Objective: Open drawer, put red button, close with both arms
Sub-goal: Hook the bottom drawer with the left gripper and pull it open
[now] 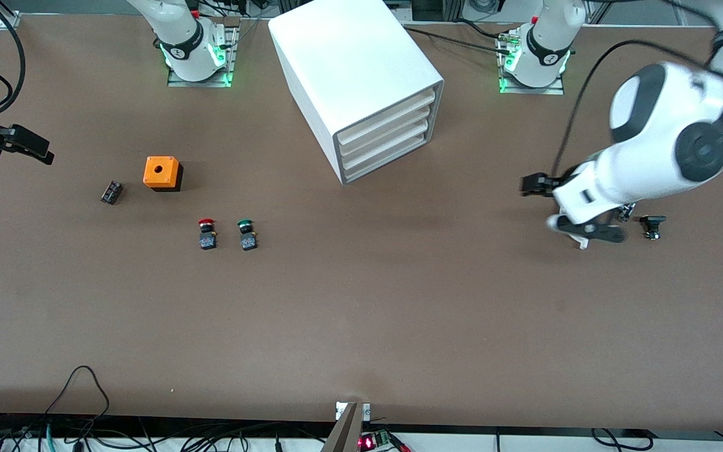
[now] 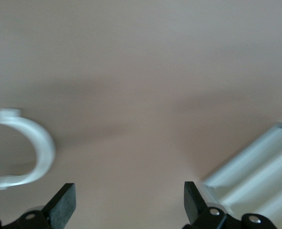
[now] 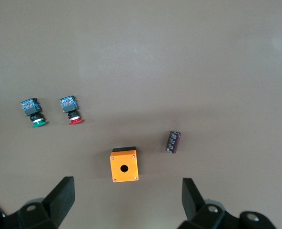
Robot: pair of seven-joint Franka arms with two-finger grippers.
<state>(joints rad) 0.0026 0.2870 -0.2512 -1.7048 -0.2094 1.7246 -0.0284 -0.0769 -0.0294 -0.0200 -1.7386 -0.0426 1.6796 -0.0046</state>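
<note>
The brown table fills the scene, its edge nearest the front camera fringed with cables. On it, between the two arm bases, sits the big white cabinet, four shallow drawers stacked in its open face, all pushed in flush. The drawer, second from the top, is shut, so what lies inside any of them cannot be seen.

The left arm sweeps in large from its end of the table, partly cut off at the frame edge and blurred. Its left tool hovers over bare table toward the left arm's end. In the left wrist view the fingers stand wide apart, nothing between them, with a corner of the cabinet's drawer fronts in sight and a blurred white curved piece I can't identify.

The right tool is barely in frame at the right arm's end, most of its arm cut off. Its wrist view shows the fingertips spread wide, released, holding nothing.

The orange box with its round hole sits on the table, with a small dark component beside it, a little nearer the camera. Nearer the camera again, the red button lies on the table, right beside the green button, not touching. A small black part lies near the left arm.
</note>
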